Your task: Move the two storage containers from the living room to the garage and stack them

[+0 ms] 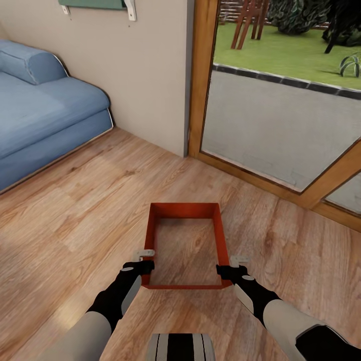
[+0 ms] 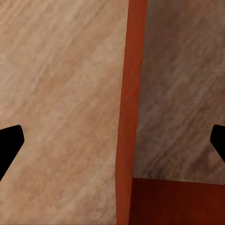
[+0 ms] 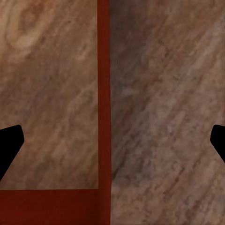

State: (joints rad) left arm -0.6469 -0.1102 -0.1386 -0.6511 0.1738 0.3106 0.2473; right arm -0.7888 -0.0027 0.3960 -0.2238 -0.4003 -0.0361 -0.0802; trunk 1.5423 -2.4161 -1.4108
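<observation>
Both pincers poised over a red bin (image 1: 184,210) on the living-room planks: left gripper (image 1: 145,260) and right gripper (image 1: 235,265) hang with fingers apart, each straddling a side wall near the bin's near corners. A clean lift likely needs both closing evenly, level. Beyond, a sofa (image 1: 45,115) and glass door (image 1: 271,125).

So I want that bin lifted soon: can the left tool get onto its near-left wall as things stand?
Probably yes: the left tool hangs open astride the storage container's wall, one finger either side, nothing between.
</observation>
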